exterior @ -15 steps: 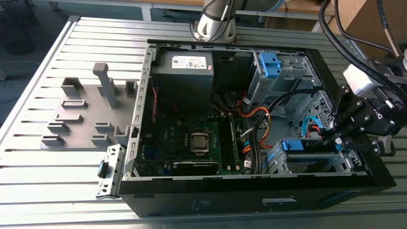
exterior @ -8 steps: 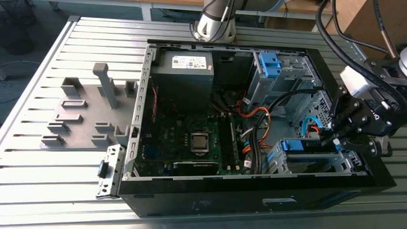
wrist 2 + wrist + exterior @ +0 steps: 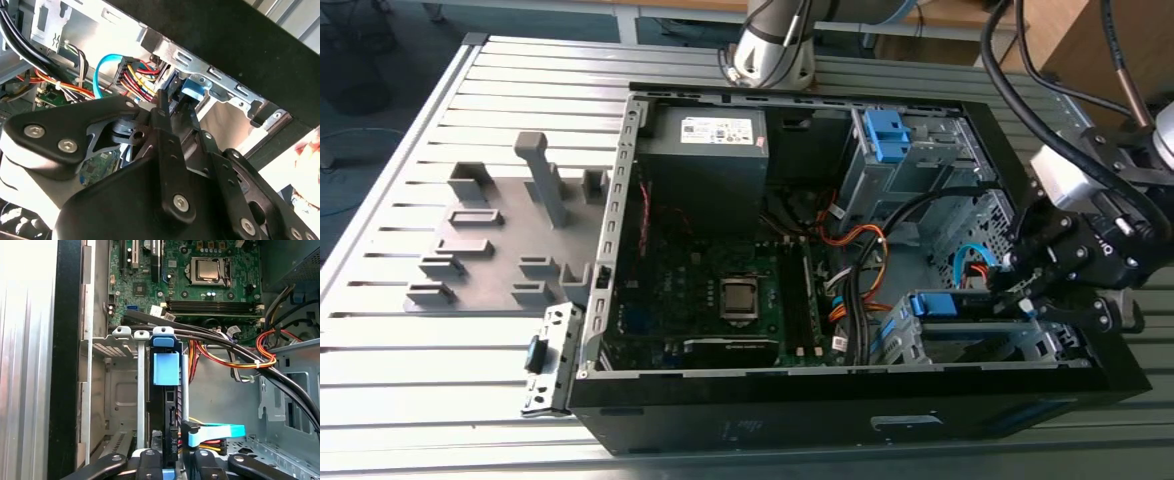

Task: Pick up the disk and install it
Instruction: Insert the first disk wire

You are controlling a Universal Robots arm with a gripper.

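Exterior view: seeing gripper [image 3: 1007, 290] at drive cage [image 3: 987, 335], exterior view's right end of open case [image 3: 854, 425], part open at disk [image 3: 937, 305].
Second wrist view: fingertips part open by disk's blue carrier edge.
First wrist view: disk [image 3: 166, 369] standing on edge in cage slot, fingers [image 3: 150, 460] flanking both faces.

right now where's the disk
The disk stands on edge in the silver drive cage, at the exterior view's lower right, with the jaws part open beside it.
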